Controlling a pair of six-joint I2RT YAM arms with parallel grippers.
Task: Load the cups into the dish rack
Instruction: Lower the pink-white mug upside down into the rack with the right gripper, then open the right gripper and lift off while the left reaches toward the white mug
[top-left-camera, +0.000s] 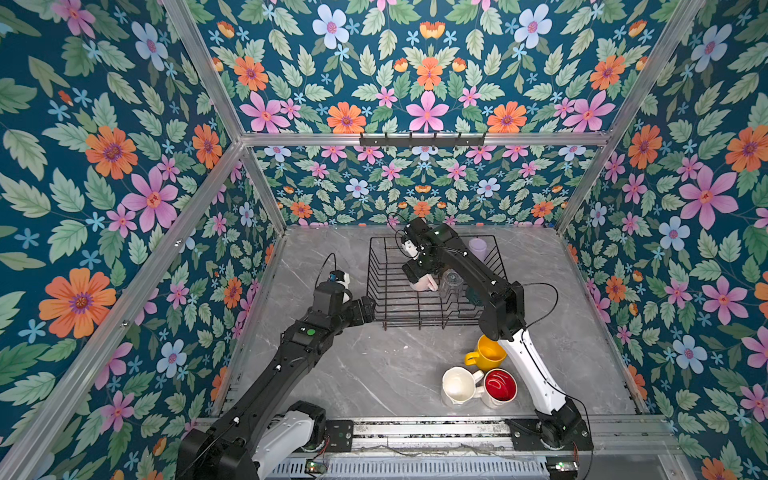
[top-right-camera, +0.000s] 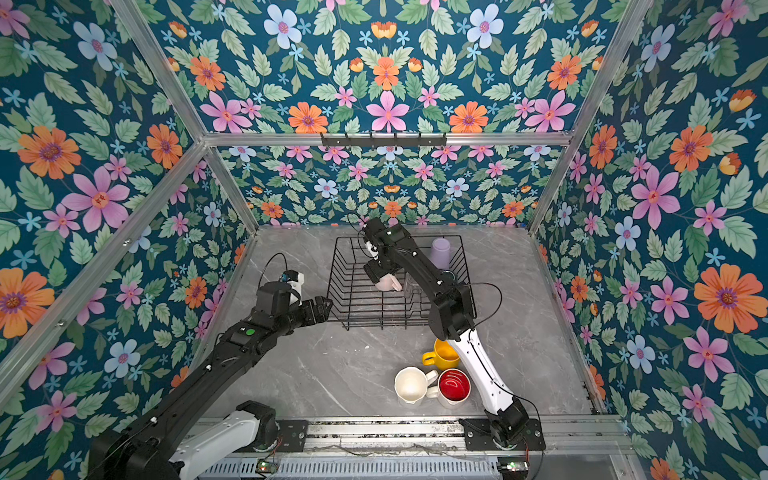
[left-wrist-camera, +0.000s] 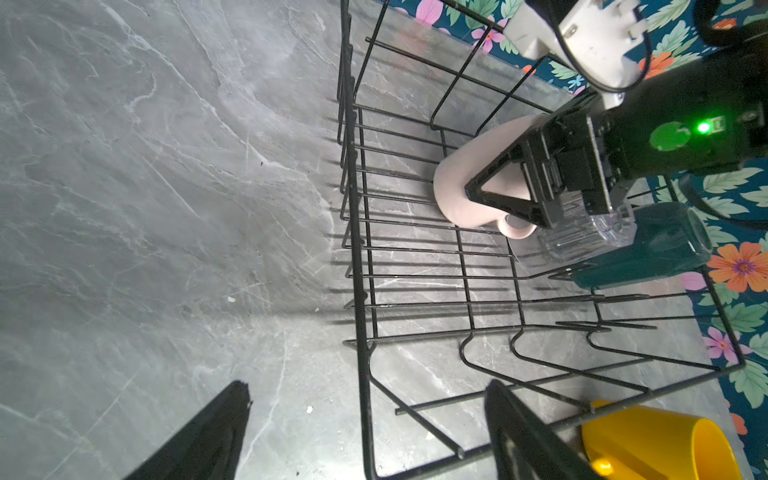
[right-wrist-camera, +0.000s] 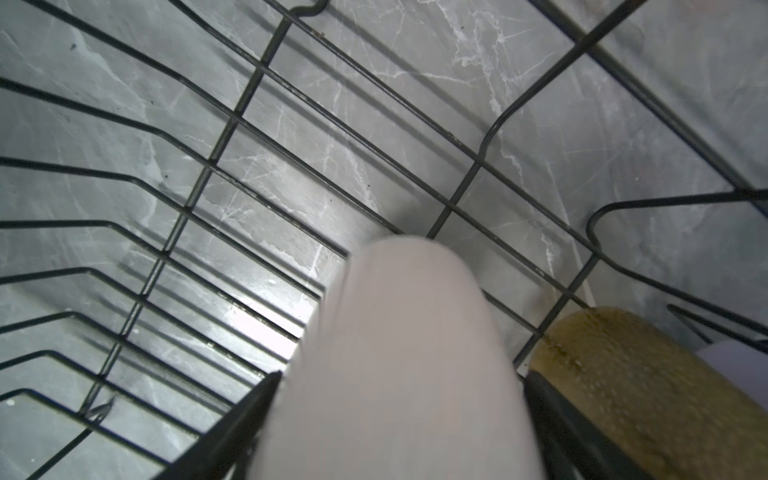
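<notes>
Past halfway, I'd say. The dish rack (top-left-camera: 382, 266) sits at the back middle of the tabletop (top-left-camera: 365, 374) and already has four cups in it. The lilac tumbler (top-left-camera: 478, 248) is in the far right corner and the clear glass (top-left-camera: 451, 282) mid-rack. The teal mug (left-wrist-camera: 648, 249) is just beside that glass, and the brown glass (right-wrist-camera: 623, 374) is next to the pink mug (left-wrist-camera: 457, 166). That pink mug is the fifth. It is down inside the rack, upright or leaning I can't tell, with the right claw (right-wrist-camera: 403, 376) straddling it. The fingers stand wide on either side of the mug, but I can't tell whether they press it or have let go (the mug is blurred in the right wrist view). The left claw (left-wrist-camera: 368, 384) is spread apart with nothing in it, just beside the rack's near left corner.

Left to load are three mugs on the tabletop at front right, by the right arm: the yellow mug (top-left-camera: 490, 353), the white mug (top-left-camera: 457, 386) and the red-lined mug (top-left-camera: 500, 386). The last two are right up against each other.

The brown glass shows only in the right wrist view; the right arm hides it in both top views. The teal mug is plain in the left wrist view and barely a sliver from above. The white and red-lined mugs appear only in both top views. The left wrist view catches just the yellow one, past the rack wires.
</notes>
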